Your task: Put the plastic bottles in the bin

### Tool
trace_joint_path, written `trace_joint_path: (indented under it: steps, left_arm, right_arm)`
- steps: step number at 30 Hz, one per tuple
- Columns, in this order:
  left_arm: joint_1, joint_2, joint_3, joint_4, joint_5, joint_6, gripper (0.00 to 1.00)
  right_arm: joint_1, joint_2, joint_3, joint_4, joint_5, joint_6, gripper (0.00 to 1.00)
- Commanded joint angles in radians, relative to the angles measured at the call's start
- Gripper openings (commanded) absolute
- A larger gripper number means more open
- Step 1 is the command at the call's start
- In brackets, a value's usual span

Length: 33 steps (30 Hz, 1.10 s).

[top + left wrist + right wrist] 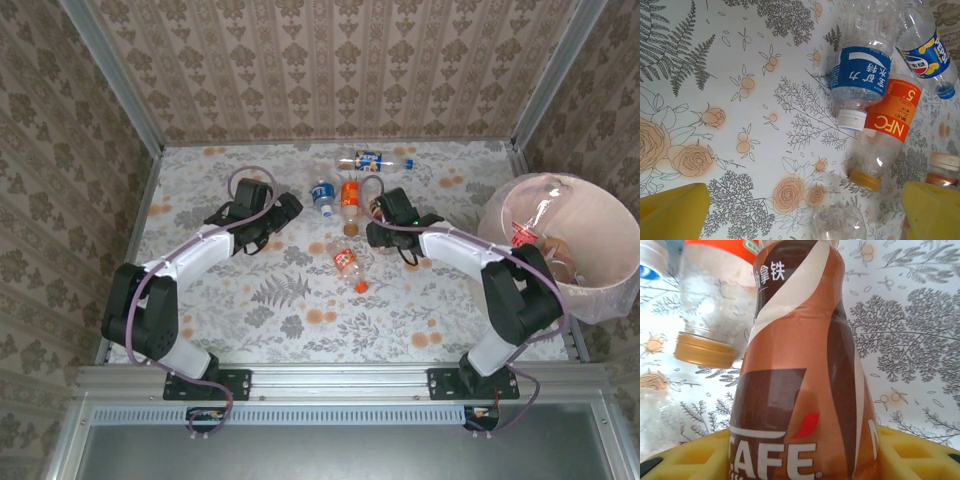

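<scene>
Brown-and-cream coffee bottle, orange-labelled bottle (gold cap), blue-labelled bottle, flowery white tablecloth, pale pink bin.

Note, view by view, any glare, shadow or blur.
Top external: even light, soft shadows under the arms, glints inside the bin. Left wrist: tablecloth and the blue-label bottle sharp, the yellow fingers soft at the bottom corners. Right wrist: the brown coffee bottle close and slightly soft, sheen on the clear bottle behind it.

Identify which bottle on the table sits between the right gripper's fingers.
The brown CAFE-labelled bottle: it lies between the yellow pads of the right gripper. The blue-labelled bottle, the orange NFC bottle and the Pepsi bottle lie ungripped.
</scene>
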Motion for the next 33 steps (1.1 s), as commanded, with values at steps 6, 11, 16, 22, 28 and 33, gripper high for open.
trace_joint_path:
  steps: [6, 11, 16, 22, 28, 33]
  left_arm:
    - [-0.075, 0.01, 0.094, -0.077, -0.078, 0.063, 1.0]
    - [-0.131, 0.0, 0.106, -0.105, -0.155, 0.063, 1.0]
    - [-0.204, 0.007, 0.111, -0.11, -0.215, 0.056, 1.0]
    - [-0.274, 0.013, 0.105, -0.067, -0.261, 0.059, 1.0]
    - [-0.362, 0.025, 0.114, -0.063, -0.324, 0.067, 1.0]
    - [-0.411, 0.035, 0.125, -0.071, -0.341, 0.079, 1.0]
  right_arm:
    - [-0.005, -0.192, -0.085, 0.116, 0.031, 0.017, 0.47]
    - [-0.009, -0.3, -0.122, 0.166, 0.034, 0.045, 0.46]
    - [-0.014, -0.377, -0.097, 0.114, 0.029, 0.056, 0.45]
    - [-0.04, -0.444, -0.012, -0.016, -0.001, 0.054, 0.45]
    - [-0.096, -0.517, 0.086, -0.159, -0.018, 0.029, 0.44]
    - [-0.187, -0.599, 0.15, -0.263, -0.067, 0.013, 0.43]
